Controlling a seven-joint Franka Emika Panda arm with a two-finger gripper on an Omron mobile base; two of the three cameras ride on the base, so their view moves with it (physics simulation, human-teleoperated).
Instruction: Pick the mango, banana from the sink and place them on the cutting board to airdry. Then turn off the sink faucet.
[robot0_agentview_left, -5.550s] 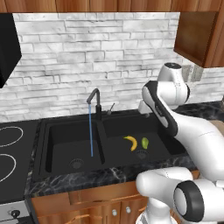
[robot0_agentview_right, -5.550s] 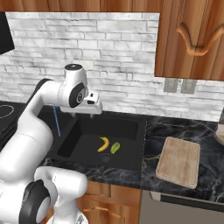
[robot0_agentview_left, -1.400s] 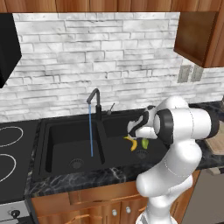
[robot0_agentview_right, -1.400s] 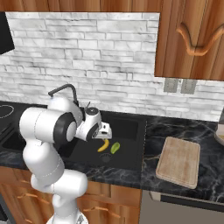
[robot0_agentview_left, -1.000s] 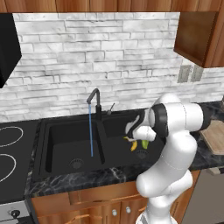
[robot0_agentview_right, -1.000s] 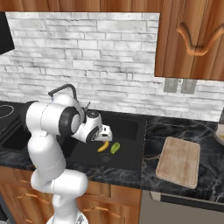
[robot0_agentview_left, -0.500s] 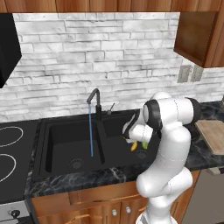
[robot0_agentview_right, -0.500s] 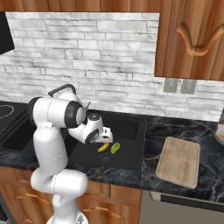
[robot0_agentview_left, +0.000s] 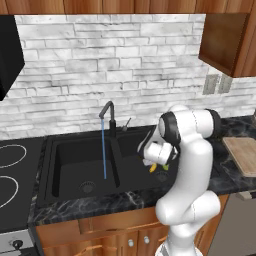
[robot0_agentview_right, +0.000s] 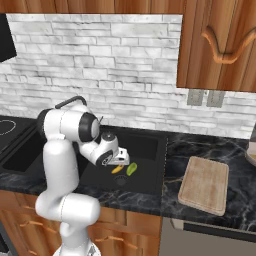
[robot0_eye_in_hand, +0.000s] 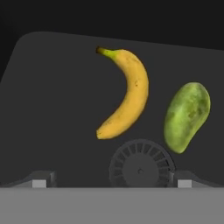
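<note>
The yellow curved banana (robot0_eye_in_hand: 127, 94) and the green oval mango (robot0_eye_in_hand: 187, 116) lie side by side, not touching, on the floor of the black sink's (robot0_eye_in_hand: 52, 109) right basin, just beyond the round drain (robot0_eye_in_hand: 140, 164). My gripper (robot0_eye_in_hand: 111, 178) hangs over the drain, open, nothing between its fingertips (robot0_eye_in_hand: 39, 179). From the right base view the gripper (robot0_agentview_right: 120, 161) sits low in the basin just above the banana (robot0_agentview_right: 117, 169) and mango (robot0_agentview_right: 131, 170). The cutting board (robot0_agentview_right: 204, 185) lies bare on the counter to the right. Water streams from the sink faucet (robot0_agentview_left: 107, 112) into the left basin.
The water stream (robot0_agentview_left: 103, 150) falls to the right of the left drain (robot0_agentview_left: 87, 187). A stove top (robot0_agentview_left: 10, 170) lies left of the sink (robot0_agentview_left: 75, 150). The cutting board (robot0_agentview_left: 242, 155) is beyond my arm on the dark marble counter (robot0_agentview_right: 200, 150). Wall cabinets hang above.
My arm has folded in and the hand has dropped lower into the right basin, closer to the banana and mango. The gripper stays open; the fruit has not moved and the water keeps running.
</note>
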